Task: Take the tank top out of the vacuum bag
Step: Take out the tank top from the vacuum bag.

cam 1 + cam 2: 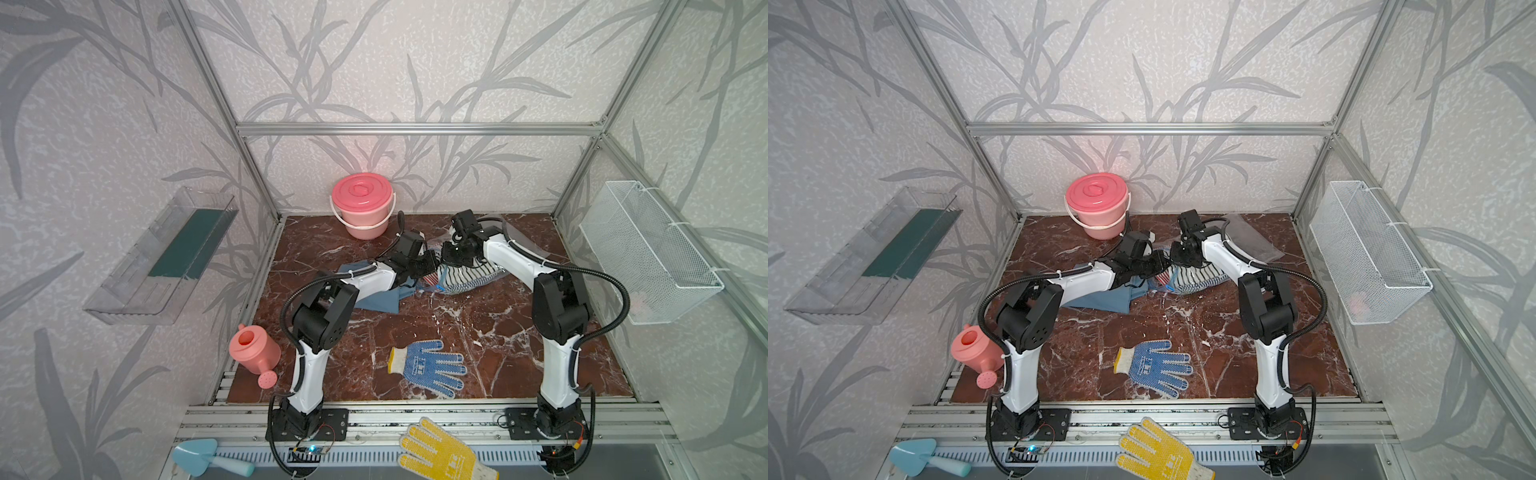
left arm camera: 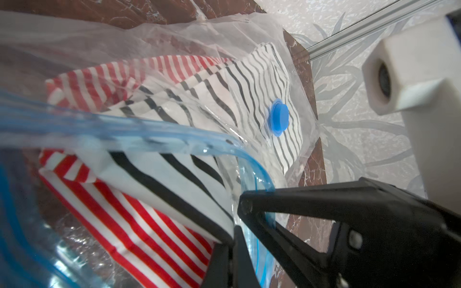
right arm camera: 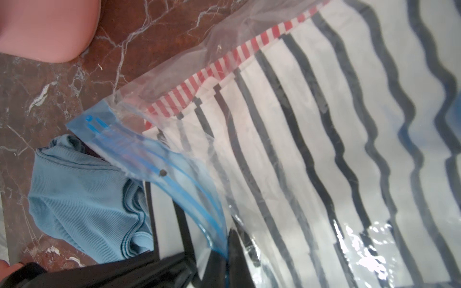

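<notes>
Left gripper (image 1: pixel 430 268) and right gripper (image 1: pixel 448 254), both mine, clamped shut, the right on the mouth of the vacuum bag (image 2: pixel 224 32), the left on the striped garment.
The right pinches the plastic at the blue zip strip (image 3: pixel 139 154), the left the striped cloth, tips close together; I judge that I hold the bag this way to steady it for the pull. The bag lies toward the back of the counter (image 1: pixel 415 324), between my arms. Inside it, under the round valve cap (image 2: pixel 279 120), is the striped garment (image 3: pixel 324 149), which I take for the tank top. I count two grippers, one bag, one zip strip, one valve cap, one striped garment, one blue ribbed garment (image 3: pixel 82 199) outside just beside the mouth, two gloves (blue-dotted glove (image 1: pixel 428 368) on the counter, yellow glove (image 1: pixel 440 451) on the front rail), one pink bucket (image 1: pixel 362 205), one watering can (image 1: pixel 254 351), one trowel (image 1: pixel 199 457).
</notes>
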`<state>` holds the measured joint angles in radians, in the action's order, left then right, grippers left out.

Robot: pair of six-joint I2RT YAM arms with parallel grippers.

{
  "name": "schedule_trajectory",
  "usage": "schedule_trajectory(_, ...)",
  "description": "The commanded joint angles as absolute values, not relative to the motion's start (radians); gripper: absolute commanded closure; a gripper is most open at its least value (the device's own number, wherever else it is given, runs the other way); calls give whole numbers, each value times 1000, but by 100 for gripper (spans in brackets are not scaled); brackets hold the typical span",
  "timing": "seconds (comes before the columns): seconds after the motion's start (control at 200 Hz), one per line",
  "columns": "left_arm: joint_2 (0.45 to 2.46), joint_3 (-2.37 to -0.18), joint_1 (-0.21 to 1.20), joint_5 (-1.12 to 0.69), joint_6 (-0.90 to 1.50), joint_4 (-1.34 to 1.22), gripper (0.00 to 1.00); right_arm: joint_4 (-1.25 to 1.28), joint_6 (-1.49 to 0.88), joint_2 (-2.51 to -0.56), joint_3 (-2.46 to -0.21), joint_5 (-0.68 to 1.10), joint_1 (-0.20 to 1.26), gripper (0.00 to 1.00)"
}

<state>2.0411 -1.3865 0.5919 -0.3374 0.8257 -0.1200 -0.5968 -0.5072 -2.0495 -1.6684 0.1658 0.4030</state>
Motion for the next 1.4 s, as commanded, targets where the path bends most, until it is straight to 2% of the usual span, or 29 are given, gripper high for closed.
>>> schedule_trajectory(0.0, 1968, -1429, 598, -319, 779, -72, 100, -628, -488, -2067, -1691, 128, 405, 100)
schedule_trajectory(0.525, 1913, -1415, 590, -304, 747, -34, 100, -620, -488, -2089, -1681, 139, 403, 100)
schedule_trajectory(1.14, 1872, -1298, 563, -300, 789, -110, 100, -449, -514, -2038, -1553, 236, 403, 100)
schedule_trajectory(1.394, 1873, -1287, 563, -304, 808, -118, 100, -473, -521, -2043, -1562, 220, 402, 100)
